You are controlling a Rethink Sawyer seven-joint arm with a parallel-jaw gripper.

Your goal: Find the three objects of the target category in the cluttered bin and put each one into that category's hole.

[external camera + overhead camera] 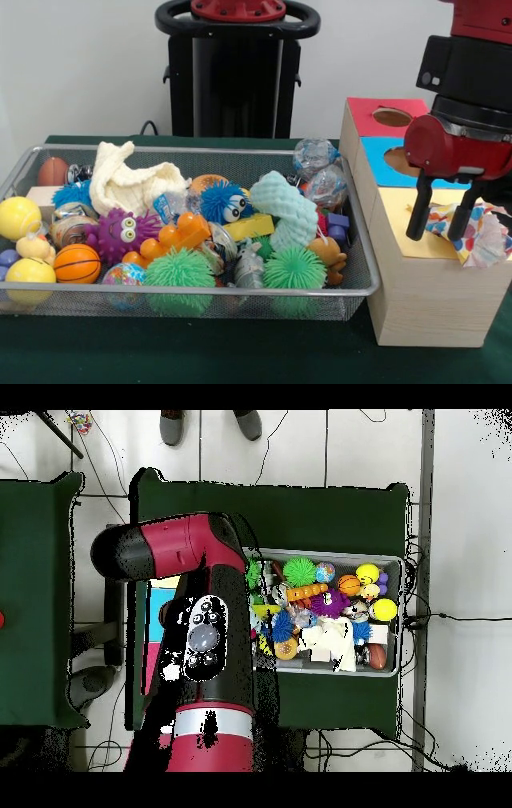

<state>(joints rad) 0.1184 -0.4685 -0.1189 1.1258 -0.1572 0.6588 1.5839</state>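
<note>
My gripper (435,234) hangs over the yellow panel (396,228) of the wooden box, at its front end. Its two black fingers (418,210) stand apart, open. A multicoloured patterned cloth (482,234) lies crumpled on the yellow panel, partly between and behind the fingers and spilling over the box's front edge. It hides any hole in that panel. In the wire bin (364,264) lie a white knitted cloth (132,186) and a mint-green cloth (290,210). In the overhead view the arm (205,634) covers the gripper and most of the box.
The box's red panel has a hole (392,117), and the blue panel's hole (398,162) is half hidden by the gripper. The bin (392,564) holds several spiky balls, small sports balls, crinkly clear wraps (317,157) and an orange toy (178,236). A person's shoes (172,426) show at the overhead view's top.
</note>
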